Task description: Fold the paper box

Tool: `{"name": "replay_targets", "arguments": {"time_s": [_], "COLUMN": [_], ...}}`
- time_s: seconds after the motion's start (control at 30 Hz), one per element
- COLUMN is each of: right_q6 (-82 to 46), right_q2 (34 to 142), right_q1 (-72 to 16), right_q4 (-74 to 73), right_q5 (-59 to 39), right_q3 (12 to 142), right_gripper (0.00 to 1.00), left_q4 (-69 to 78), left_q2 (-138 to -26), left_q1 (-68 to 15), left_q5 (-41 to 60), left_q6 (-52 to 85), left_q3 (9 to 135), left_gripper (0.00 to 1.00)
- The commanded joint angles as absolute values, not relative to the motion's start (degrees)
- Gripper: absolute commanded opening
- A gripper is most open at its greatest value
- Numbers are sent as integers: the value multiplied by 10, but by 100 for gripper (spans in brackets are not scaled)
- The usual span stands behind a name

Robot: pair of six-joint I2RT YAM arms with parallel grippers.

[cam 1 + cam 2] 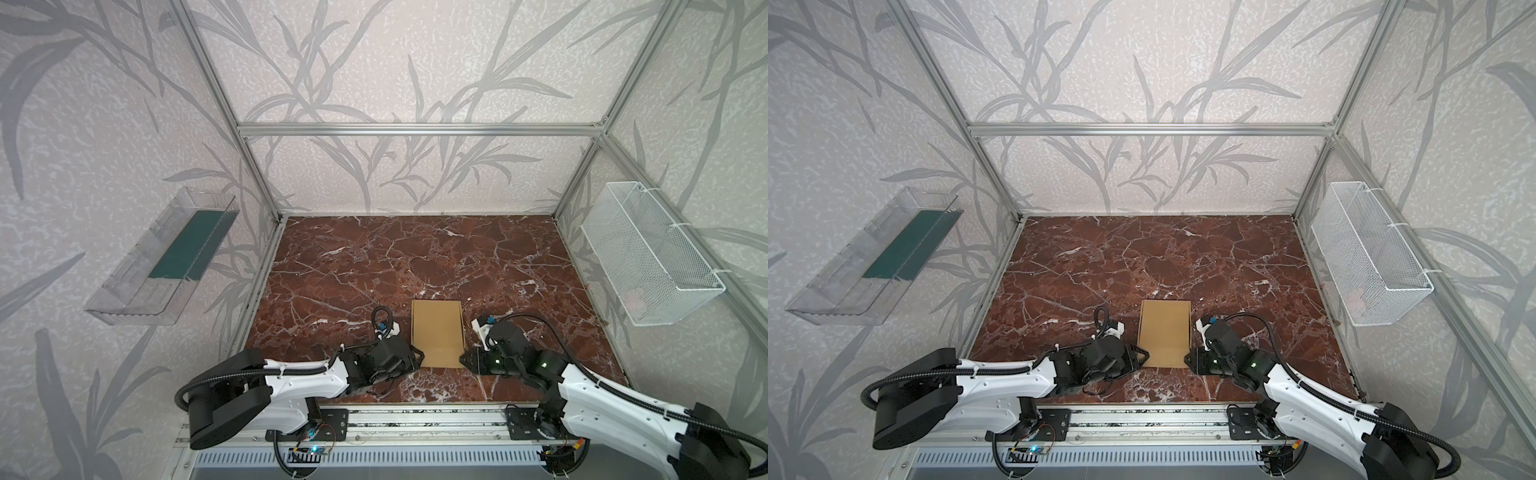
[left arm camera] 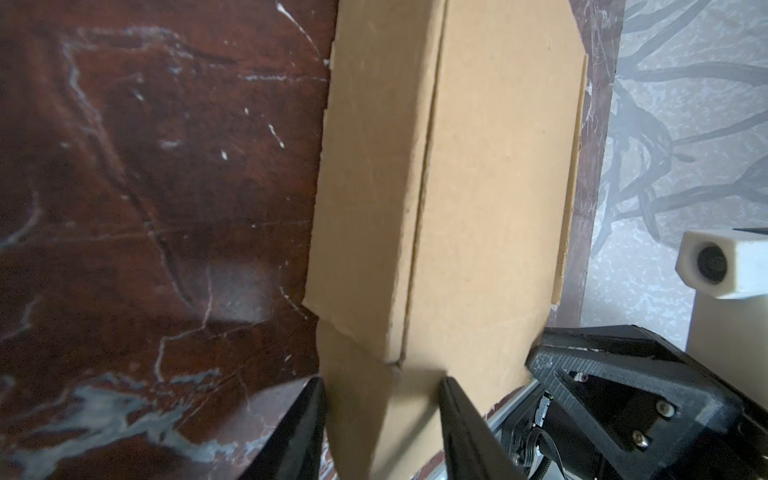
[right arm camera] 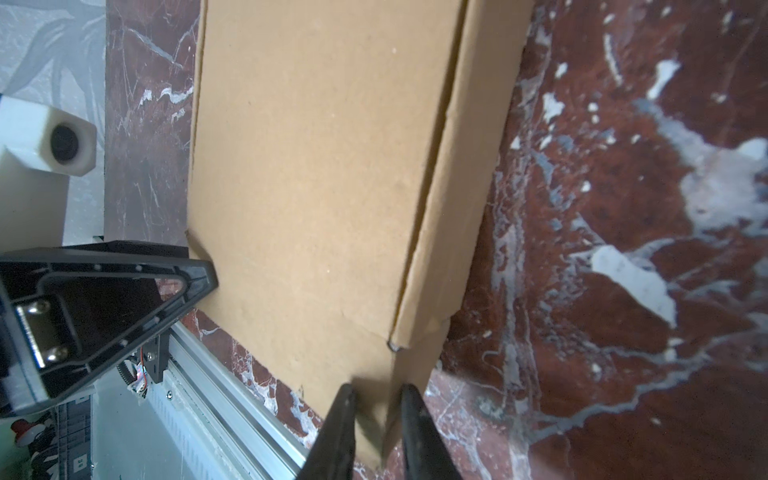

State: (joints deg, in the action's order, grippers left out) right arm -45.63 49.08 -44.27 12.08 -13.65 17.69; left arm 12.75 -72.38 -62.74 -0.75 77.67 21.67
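I find the paper box [image 1: 437,332] lidded, front closure seemingly unfinished; left gripper [image 2: 382,380] and right gripper [image 3: 378,386] each clamp a near corner.

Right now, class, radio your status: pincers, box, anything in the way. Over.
Left pincer, right pincer: each pinching a near corner. Paper box flat on table, lid down. Nothing blocking.

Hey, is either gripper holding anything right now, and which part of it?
The paper box, by its near edge: the left gripper pinches the near-left corner flap, the right gripper the near-right corner flap.
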Motion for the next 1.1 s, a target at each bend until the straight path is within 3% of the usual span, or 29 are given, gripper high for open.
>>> {"name": "replay_targets", "arguments": {"time_s": [0.0, 0.43, 0.7, 1.07], "right_q6": [-447, -452, -449, -445], "right_q2": [484, 495, 494, 511], "right_q1": [-446, -446, -446, -445], "right_q4": [128, 89, 87, 77], "right_q5": [-120, -117, -107, -99], "right_q3": [171, 153, 151, 149], "right_gripper": [22, 21, 20, 20], "left_q4": [131, 137, 168, 188], "left_q2": [-714, -700, -715, -736], "left_q1": [-631, -635, -636, -639], "left_q5": [-25, -47, -54, -55], "left_q6": [785, 782, 781, 778], "left_q3": [206, 181, 170, 164], "left_gripper": [46, 44, 36, 36]}}
